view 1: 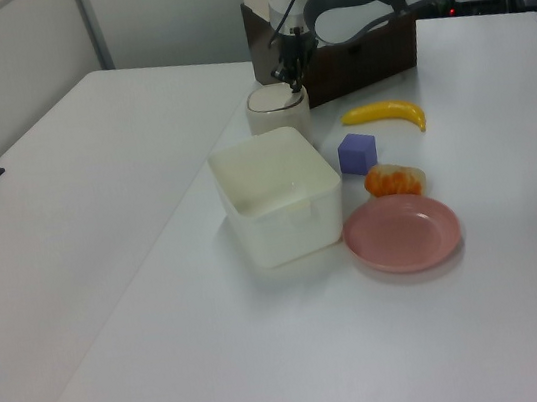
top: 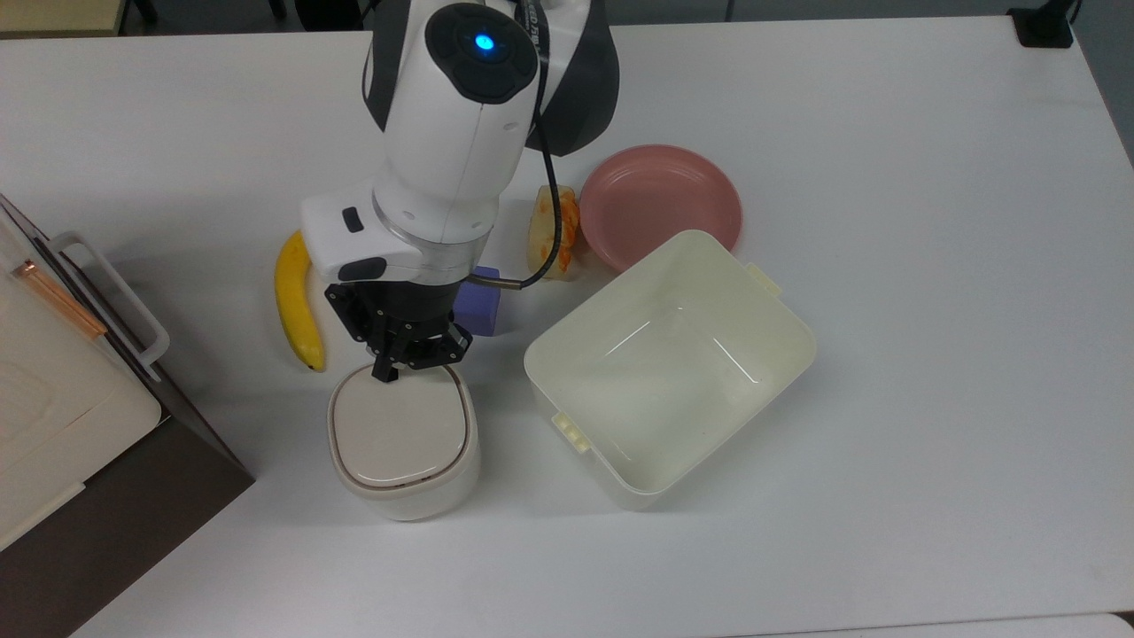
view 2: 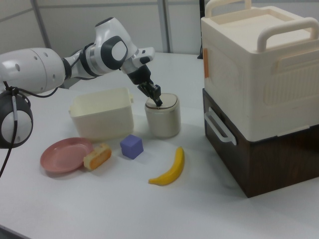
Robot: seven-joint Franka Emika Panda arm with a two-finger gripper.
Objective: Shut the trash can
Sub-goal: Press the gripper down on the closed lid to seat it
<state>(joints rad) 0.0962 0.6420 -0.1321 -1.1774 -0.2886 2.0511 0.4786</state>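
Note:
The trash can (top: 400, 436) is a small cream rounded-square bin that stands near the table's front left in the top view. Its beige lid (top: 397, 424) lies flat inside the rim. My gripper (top: 386, 372) is shut, holds nothing and points down at the lid's edge on the banana side. It appears to touch the lid. In the left view the gripper (view 1: 293, 83) hangs over the trash can (view 1: 277, 111). In the right view the gripper (view 2: 158, 102) sits at the top of the trash can (view 2: 163, 118).
A banana (top: 295, 297) and a purple cube (top: 484, 307) lie just behind the bin. A large lidless cream tub (top: 620, 483), a pink plate (top: 660, 199) and an orange-streaked block (top: 549, 232) are around the top view's middle. A cream box on a brown cabinet (top: 53, 399) stands at the top view's left.

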